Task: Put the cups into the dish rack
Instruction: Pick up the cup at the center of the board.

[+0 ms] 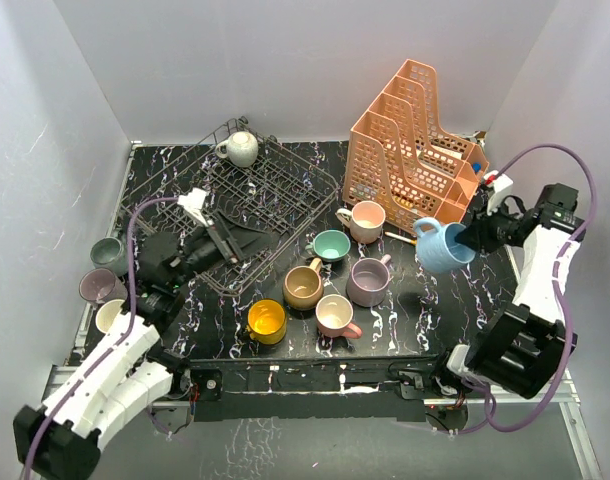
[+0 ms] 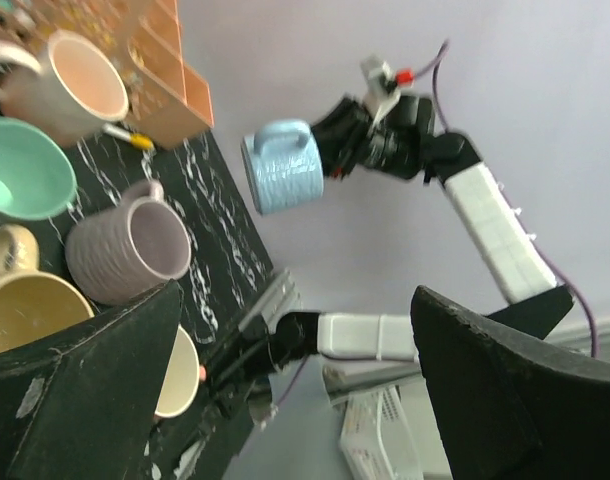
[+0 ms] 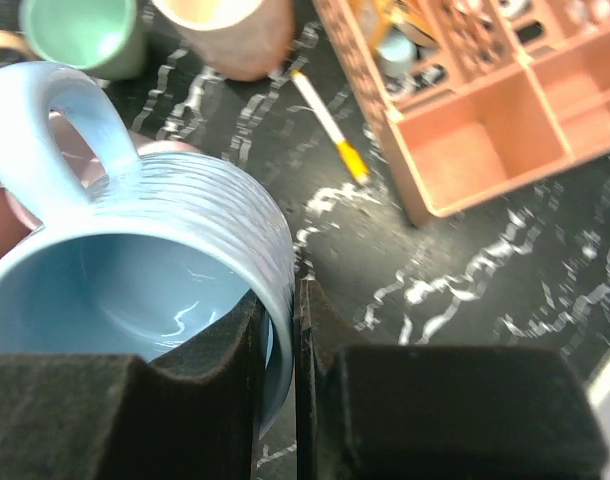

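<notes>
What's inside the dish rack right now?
In the dish rack one pale cup sits at the far corner; nothing else shows. The open left gripper hangs over its near part and hides what lies beneath.

The left arm point(image 1: 135, 345) hides part of the dish rack's point(image 1: 275, 190) near left side; black fingers point(image 3: 165, 410) cover the blue cup's point(image 3: 185, 220) lower rim.

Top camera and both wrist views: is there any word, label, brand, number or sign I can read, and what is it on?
No text can be read in any view.
The blue cup and the lilac cup are plain, with no print.
The dish rack and the orange organizer show no label.
The pen shows no lettering.
The small items in the organizer's compartments are too blurred to tell.
</notes>
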{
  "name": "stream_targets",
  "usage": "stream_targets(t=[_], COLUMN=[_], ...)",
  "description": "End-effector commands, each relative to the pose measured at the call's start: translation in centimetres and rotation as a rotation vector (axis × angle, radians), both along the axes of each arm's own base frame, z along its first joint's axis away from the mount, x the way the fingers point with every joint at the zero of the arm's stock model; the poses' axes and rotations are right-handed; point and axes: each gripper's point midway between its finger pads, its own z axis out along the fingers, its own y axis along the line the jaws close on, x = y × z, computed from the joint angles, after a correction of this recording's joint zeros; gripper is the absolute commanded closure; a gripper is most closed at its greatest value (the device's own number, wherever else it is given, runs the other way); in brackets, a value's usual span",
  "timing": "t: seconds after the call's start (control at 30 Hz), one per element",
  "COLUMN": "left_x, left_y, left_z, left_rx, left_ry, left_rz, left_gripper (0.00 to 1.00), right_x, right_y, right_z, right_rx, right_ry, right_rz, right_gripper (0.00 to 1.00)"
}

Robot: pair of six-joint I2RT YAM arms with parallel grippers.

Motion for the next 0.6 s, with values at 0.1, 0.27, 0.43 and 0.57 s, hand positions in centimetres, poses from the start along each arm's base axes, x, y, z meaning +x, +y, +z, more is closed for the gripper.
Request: stream_targets(t=[0.1,0.27,0.43,0.57], left_x=[-0.4,-0.8,-1.9,-2.6], left_y=[-5.7,-9.6,-12.7,-13.9], left_z=[1.7,3.0,4.1,4.6], left_rx=[-0.053,-0.185,-0.203,-0.246], left_ry=[-0.044,0.046,0.072,0.088], left_rz=[-0.080,-0.159,-0.248,-0.295], left_gripper=[0.04,0.07,0.07,0.06], right_x=[-0.3,1.2,2.7,2.6], right_y=[6.9,6.9,6.5,7.5], right_z=[6.7,9.6,13.7,17.0], right_rx=[0.128,-0.025,-0.240,-0.369], right_ry=[-0.210,-0.417,-0.701,-0.933], right_rz=[0.178,0.232,0.339,0.459], right_gripper=[0.92,0.92,0.92,0.92])
